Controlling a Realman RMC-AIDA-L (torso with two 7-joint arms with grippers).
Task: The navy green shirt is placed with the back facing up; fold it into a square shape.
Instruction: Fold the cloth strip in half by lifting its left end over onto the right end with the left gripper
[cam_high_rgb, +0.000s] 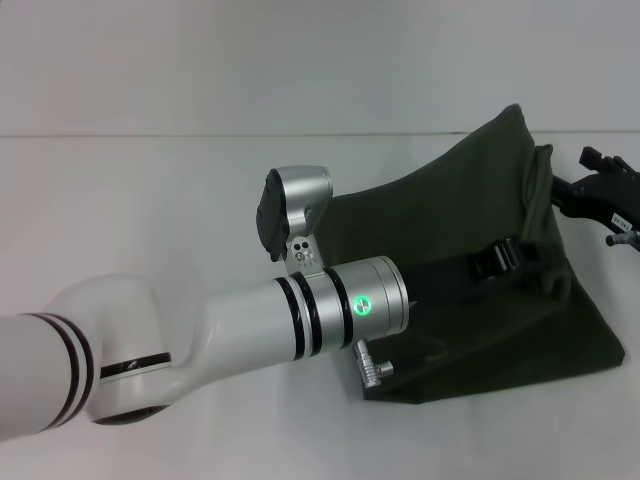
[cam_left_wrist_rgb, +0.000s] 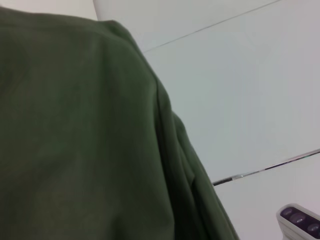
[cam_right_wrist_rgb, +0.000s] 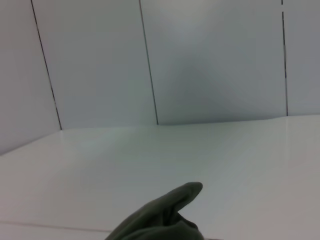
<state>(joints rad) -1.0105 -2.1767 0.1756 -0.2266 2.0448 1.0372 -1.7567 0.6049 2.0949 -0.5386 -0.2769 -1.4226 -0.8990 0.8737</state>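
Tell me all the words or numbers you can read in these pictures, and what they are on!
No words or numbers can be read.
navy green shirt: only plain cloth shows, no letters.
left arm's wrist: a glowing green mark, no text readable.
right gripper: a small pale tag, too small to read.

From my seat, the left arm (cam_high_rgb: 200, 335) lies across the near table (cam_high_rgb: 150, 200), blocking the way in from that side. Just past its wrist the navy green shirt (cam_high_rgb: 450, 220) rises in a raised fold. Beyond the right gripper (cam_high_rgb: 610, 195), open white tabletop runs to the wall (cam_right_wrist_rgb: 200, 60).
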